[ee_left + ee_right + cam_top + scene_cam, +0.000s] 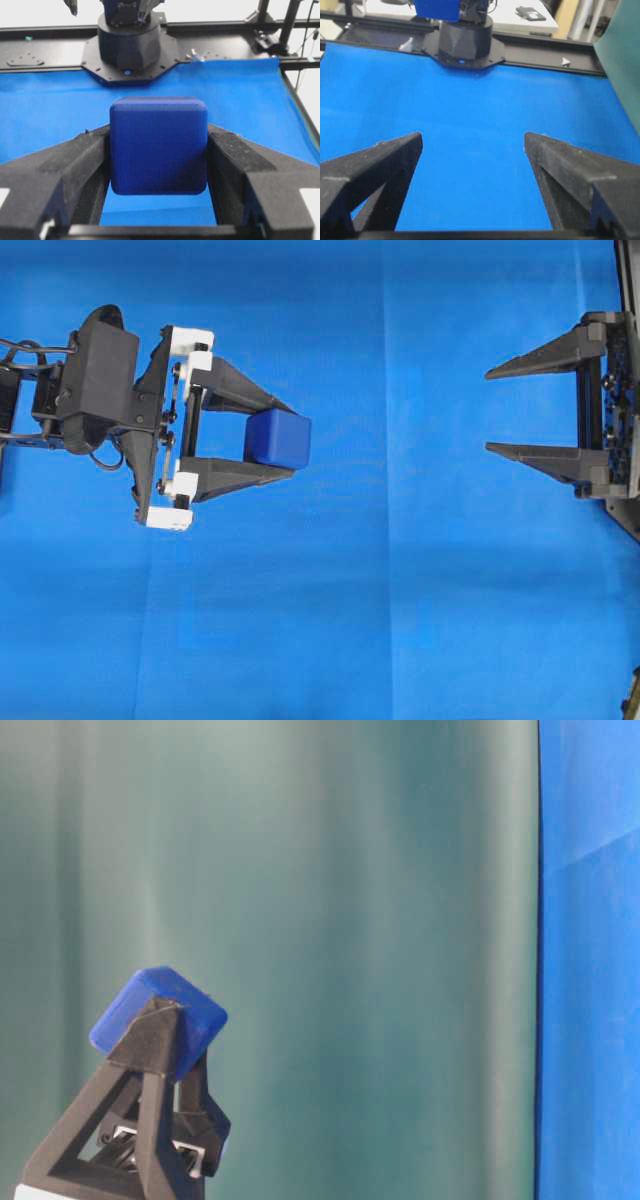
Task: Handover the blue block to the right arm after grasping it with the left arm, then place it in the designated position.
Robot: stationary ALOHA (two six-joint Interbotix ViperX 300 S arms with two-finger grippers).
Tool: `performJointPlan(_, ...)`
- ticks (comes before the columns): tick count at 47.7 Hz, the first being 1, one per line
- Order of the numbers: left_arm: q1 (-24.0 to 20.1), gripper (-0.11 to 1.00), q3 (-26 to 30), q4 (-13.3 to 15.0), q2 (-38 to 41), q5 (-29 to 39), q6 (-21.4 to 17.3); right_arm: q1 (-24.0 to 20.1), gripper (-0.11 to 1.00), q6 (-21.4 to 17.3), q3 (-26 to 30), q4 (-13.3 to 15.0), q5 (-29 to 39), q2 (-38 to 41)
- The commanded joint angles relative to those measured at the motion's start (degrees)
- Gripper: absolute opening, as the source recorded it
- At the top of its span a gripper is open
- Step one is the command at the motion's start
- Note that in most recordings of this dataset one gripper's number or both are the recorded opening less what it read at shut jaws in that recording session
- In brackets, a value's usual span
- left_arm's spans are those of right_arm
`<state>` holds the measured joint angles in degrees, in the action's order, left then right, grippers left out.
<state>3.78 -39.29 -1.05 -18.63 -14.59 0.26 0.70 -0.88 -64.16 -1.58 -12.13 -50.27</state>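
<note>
Blue cloth (pixel 400 590) underneath; left gripper (pixel 285 438) clamps the blue block (pixel 278 437), facing the right gripper (pixel 490 410), wide apart, holding nothing.

The overhead view looks straight down on the blue cloth (pixel 400 590), the table-level view sits low and close, and both wrist views face opposite arm bases across that cloth.

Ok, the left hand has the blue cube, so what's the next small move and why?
Probably bring the right hand in toward the small dark-blue rounded cube. The left hand pinches the cube between its fingertips, clear of the blue cloth, while the right hand waits open, apart from it and facing it.
</note>
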Motion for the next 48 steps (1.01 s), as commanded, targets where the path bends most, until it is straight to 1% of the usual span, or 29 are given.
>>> performJointPlan(1, -0.2, 0.49, 0.5, 0.1, -1.1, -0.5, 0.1, -0.1, 0.96, -0.1, 1.6, 0.1, -0.5, 0.2)
performJointPlan(11, -0.4, 0.49, 0.4, 0.1, -1.1, -0.5, 0.1, -0.1, 0.96, 0.1, 1.6, 0.1, -0.9, 0.2)
performJointPlan(18, -0.5, 0.49, 0.5, 0.1, -1.1, -0.5, 0.3, -0.1, 0.96, 0.5, 1.6, 1.8, -1.1, 0.3)
performJointPlan(20, -0.5, 0.49, 0.4, 0.1, -1.1, -0.5, 0.3, -0.1, 0.96, 0.5, 1.6, 1.9, -1.1, 0.3)
performJointPlan(48, -0.6, 0.49, 0.4, 0.1, -1.1, -0.4, 0.5, -0.1, 0.96, 0.5, 1.6, 1.9, -1.2, 0.3)
